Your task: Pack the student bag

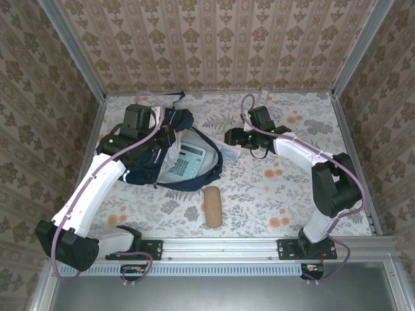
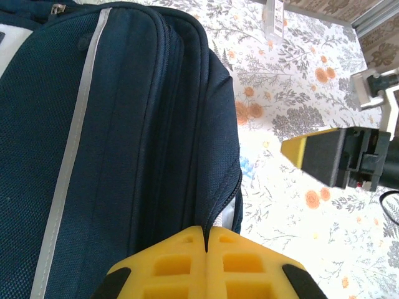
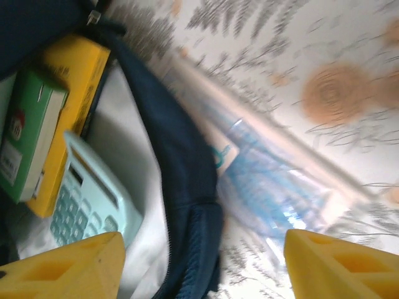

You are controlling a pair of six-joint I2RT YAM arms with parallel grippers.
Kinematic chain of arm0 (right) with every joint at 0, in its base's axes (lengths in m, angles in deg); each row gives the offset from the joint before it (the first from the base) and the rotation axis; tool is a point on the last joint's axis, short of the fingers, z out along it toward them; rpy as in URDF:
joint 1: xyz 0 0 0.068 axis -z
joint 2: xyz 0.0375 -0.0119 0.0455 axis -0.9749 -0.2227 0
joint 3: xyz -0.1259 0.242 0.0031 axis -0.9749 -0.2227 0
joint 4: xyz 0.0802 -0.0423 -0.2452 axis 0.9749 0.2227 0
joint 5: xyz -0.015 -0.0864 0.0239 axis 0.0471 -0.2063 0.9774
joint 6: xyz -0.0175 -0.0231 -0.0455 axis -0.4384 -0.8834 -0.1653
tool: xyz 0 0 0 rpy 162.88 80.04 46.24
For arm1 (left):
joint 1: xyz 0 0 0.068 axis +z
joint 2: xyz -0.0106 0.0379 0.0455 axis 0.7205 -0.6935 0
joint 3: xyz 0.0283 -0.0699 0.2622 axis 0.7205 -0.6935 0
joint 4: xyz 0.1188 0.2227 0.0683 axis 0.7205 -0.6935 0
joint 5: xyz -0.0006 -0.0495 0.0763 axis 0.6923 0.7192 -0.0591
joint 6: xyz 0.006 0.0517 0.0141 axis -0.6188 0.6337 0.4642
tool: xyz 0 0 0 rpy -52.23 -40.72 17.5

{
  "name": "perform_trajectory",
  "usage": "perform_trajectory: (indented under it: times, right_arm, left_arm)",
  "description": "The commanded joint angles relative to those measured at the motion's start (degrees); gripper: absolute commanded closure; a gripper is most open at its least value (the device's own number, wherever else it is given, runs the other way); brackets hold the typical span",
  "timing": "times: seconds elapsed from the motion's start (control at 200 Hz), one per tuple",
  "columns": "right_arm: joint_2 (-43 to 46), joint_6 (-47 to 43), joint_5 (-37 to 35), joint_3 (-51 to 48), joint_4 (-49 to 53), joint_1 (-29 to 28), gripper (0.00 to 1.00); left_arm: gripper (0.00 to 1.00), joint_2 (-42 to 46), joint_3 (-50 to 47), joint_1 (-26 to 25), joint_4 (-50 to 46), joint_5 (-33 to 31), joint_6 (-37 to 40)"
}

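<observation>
The student bag (image 1: 146, 170) lies open at the left of the table, navy with a white stripe (image 2: 75, 124) and a light grey lining. A light teal calculator (image 1: 187, 161) lies inside it, next to a yellow book (image 3: 68, 87) and a green box (image 3: 28, 140). My left gripper (image 2: 206, 232) is shut on the bag's fabric edge by the zipper, and it sits at the bag's left side (image 1: 163, 139). My right gripper (image 3: 202, 268) is open above the bag's right rim (image 3: 181, 187), with nothing between its fingers; from above it hovers just right of the bag (image 1: 228, 137).
A clear plastic packet with blue contents (image 3: 268, 180) lies on the floral table (image 1: 259, 194) against the bag's right rim. A brown cylindrical case (image 1: 213, 206) rests in front of the bag. A small white item (image 1: 264, 94) stands at the back wall.
</observation>
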Motion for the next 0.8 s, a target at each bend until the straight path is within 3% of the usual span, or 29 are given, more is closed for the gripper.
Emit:
perform_trajectory:
  times: [0.0, 0.12, 0.23, 0.315, 0.52, 0.795]
  right_arm:
    - [1.02, -1.36, -3.45, -0.65, 2.57, 2.1, 0.39]
    - [-1.95, -2.01, -1.93, 0.58, 2.31, 2.12, 0.51]
    - [-6.93, -1.87, 0.52, 3.22, 2.49, 1.82, 0.74]
    - [-10.71, -1.83, 1.58, 5.52, 2.28, 0.78, 0.8]
    - [-18.5, -1.41, 1.1, 10.67, 4.07, -0.9, 0.87]
    - [-18.27, -0.22, -3.46, 4.53, 5.4, -0.59, 0.9]
  left_arm:
    - [1.0, 2.62, 1.71, 0.84, 2.71, -0.68, 0.76]
    - [1.0, 3.14, 1.36, 0.91, 2.66, -1.03, 0.39]
    - [1.0, 3.43, 1.03, 1.04, 2.75, -0.96, 0.31]
    - [1.0, 3.25, 0.96, 1.02, 2.76, -0.61, 0.08]
    - [1.0, 3.34, 0.87, 1.05, 2.47, -0.13, -0.08]
    - [1.0, 3.61, 0.14, 1.11, 2.55, -0.26, -0.08]
